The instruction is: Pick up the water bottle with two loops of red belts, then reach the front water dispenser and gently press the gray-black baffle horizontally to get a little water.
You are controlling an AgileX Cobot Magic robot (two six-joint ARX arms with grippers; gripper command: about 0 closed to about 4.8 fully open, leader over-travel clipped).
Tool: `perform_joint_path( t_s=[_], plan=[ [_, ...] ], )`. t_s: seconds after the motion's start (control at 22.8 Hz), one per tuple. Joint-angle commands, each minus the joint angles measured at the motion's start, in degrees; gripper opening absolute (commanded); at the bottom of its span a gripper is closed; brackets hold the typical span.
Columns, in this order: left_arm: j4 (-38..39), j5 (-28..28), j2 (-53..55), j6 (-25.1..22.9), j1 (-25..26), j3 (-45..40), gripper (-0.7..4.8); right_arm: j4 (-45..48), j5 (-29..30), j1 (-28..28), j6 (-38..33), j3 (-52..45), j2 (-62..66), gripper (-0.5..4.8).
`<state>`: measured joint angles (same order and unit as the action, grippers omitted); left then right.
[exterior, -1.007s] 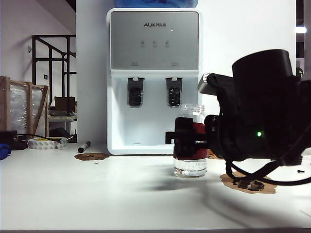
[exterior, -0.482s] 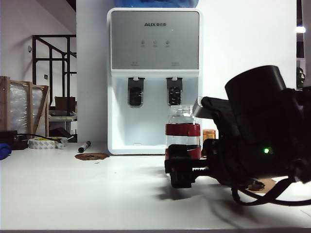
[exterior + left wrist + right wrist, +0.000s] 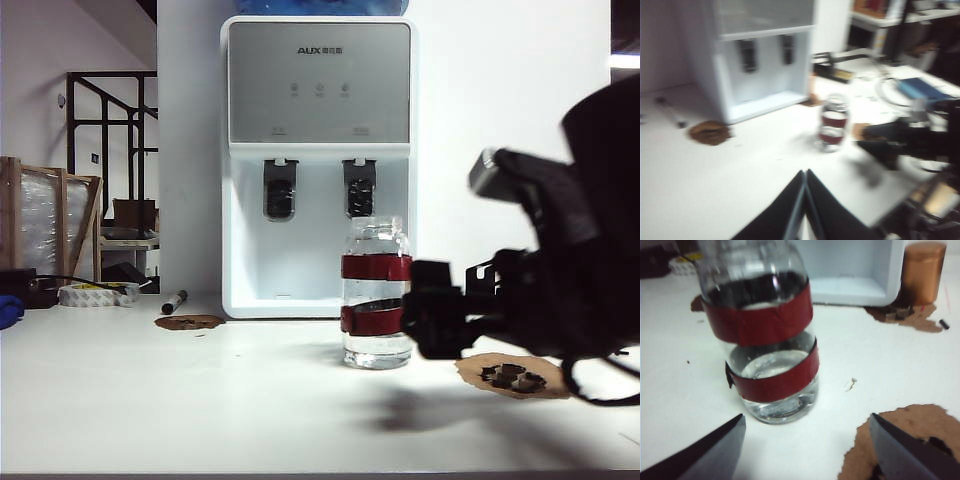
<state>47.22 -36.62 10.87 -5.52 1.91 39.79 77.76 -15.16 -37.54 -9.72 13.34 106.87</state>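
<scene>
The right tool [image 3: 805, 440] has its jaws spread wide and holds nothing: in the right wrist view its two dark fingers [image 3: 710, 450] stand well apart on either side of the water bottle [image 3: 762, 335], clear of the glass. In the exterior view the right tool [image 3: 435, 310] sits low over the worktop [image 3: 200, 400], just beside the water bottle [image 3: 376, 292] on its right, and no contact shows.

The left tool [image 3: 805, 200] hangs above the near part of the worktop with its fingers pressed together into a point, empty, well away from the bottle.

The bottle stands upright on the worktop, toward the back edge, right in front of the water dispenser [image 3: 318, 165] and below its right-hand tap [image 3: 359, 188]. Two red bands wrap its body and a little water lies in the bottom.

A copper-coloured cylinder [image 3: 922, 271] stands beside the dispenser's base. A brown stain [image 3: 510, 375] marks the worktop under the right arm, another brown stain [image 3: 188, 322] lies left of the dispenser, with a marker pen [image 3: 173, 300] and a roll of tape [image 3: 95, 294] further toward the left edge.

A second ago the right tool was closed around the bottle; it has since let go and drawn back to the right, leaving the bottle standing where it was.
</scene>
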Motion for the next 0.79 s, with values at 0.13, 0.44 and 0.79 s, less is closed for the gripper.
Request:
perform_joint_path(
  t_s=[0.13, 0.44, 0.79],
  plan=[
    [-2.8, 16.31, 0.15, -0.11, 0.07, 0.15, -0.04, 0.57, 0.96, 0.04, -0.15, -5.86, -10.69, 1.64],
    [-4.92, 23.28, 0.15, -0.07, 0.07, -0.42, -0.05, -1.88, 12.04, 0.04, 0.28, -9.07, -23.89, -0.04],
    [-15.06, 28.41, 0.15, -0.09, 0.09, -7.96, -0.05, -39.28, 15.21, 0.04, 1.53, -7.04, -50.9, -0.04]
  ],
)
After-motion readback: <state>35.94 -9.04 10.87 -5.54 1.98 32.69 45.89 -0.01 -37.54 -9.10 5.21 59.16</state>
